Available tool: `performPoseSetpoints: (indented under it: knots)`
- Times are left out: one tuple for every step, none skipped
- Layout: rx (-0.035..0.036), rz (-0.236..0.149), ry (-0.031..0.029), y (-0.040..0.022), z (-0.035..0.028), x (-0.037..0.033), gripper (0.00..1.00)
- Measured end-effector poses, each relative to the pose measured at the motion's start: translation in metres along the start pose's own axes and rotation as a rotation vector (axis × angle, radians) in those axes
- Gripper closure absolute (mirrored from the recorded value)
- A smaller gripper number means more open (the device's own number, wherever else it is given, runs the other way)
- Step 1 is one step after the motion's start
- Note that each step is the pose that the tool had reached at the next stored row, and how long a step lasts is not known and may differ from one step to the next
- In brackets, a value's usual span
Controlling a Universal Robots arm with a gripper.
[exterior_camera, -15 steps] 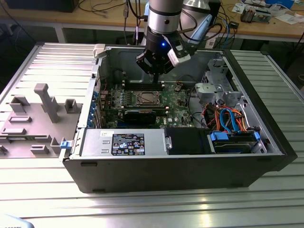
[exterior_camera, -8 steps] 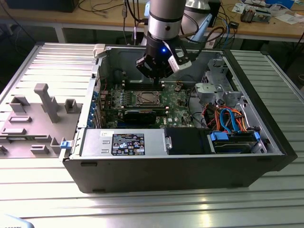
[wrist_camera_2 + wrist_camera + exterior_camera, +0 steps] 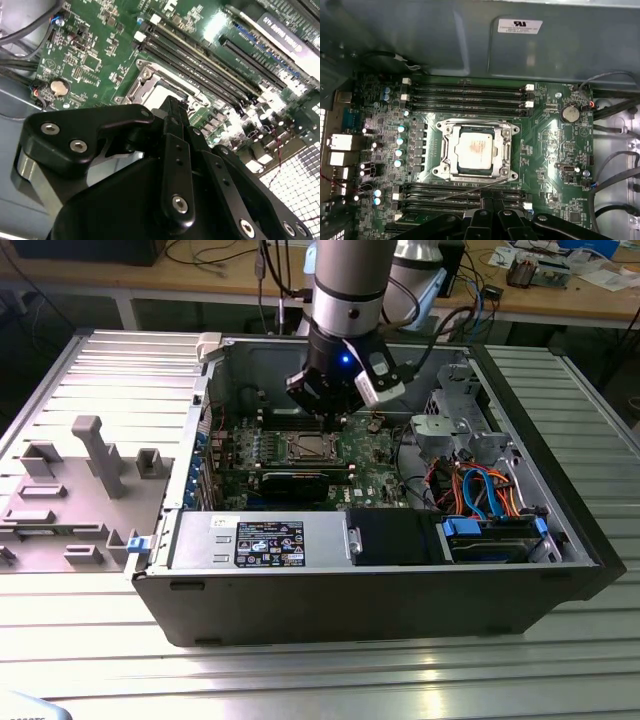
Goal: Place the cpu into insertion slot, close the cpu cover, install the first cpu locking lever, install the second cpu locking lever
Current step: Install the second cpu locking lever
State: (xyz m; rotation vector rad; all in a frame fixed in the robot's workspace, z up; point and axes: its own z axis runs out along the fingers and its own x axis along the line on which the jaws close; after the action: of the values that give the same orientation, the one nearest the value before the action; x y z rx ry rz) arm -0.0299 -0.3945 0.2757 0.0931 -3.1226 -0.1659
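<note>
The cpu point(image 3: 475, 150) sits in the slot point(image 3: 448, 150), its grey top with a reddish smear showing through the window of the cover point(image 3: 506, 131), which lies flat around it. A thin lever point(image 3: 470, 189) runs along the socket's edge, between it and the memory slots point(image 3: 465, 95) on the green board point(image 3: 555, 150). In the exterior view the socket point(image 3: 305, 448) lies deep in the open case point(image 3: 400, 590), just under the gripper point(image 3: 330, 405), which hangs close above it. In both wrist views the black fingers point(image 3: 175, 150) look drawn close together with nothing between them, jaws closed, near the socket's edge. The case rests on a ribbed metal worktop point(image 3: 560, 660), beside a grey fixture point(image 3: 90, 480).
</note>
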Motion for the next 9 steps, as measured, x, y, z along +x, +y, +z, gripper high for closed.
performPoseSetpoints:
  knots:
    - [-0.0006, 0.0, 0.0, -0.001, 0.0005, 0.0004, 0.89]
    - [-0.0011, 0.0, -0.0001, -0.0019, 0.0009, 0.0008, 0.89]
    - [-0.0027, 0.0, -0.0002, -0.0042, 0.0019, 0.0021, 0.89]
    - [-0.003, 0.0, -0.0002, -0.0058, 0.0026, 0.0029, 0.89]
    - [-0.0029, 0.0, -0.0002, -0.0067, 0.0032, 0.0036, 0.89]
    - [-0.003, 0.0, -0.0002, -0.0072, 0.0036, 0.0042, 0.89]
    - [-0.003, 0.0, -0.0002, -0.0076, 0.0039, 0.0048, 0.89]
    - [-0.003, 0.0, -0.0002, -0.0081, 0.0043, 0.0057, 0.89]
    - [-0.0026, 0.0, -0.0001, -0.0085, 0.005, 0.0068, 0.89]
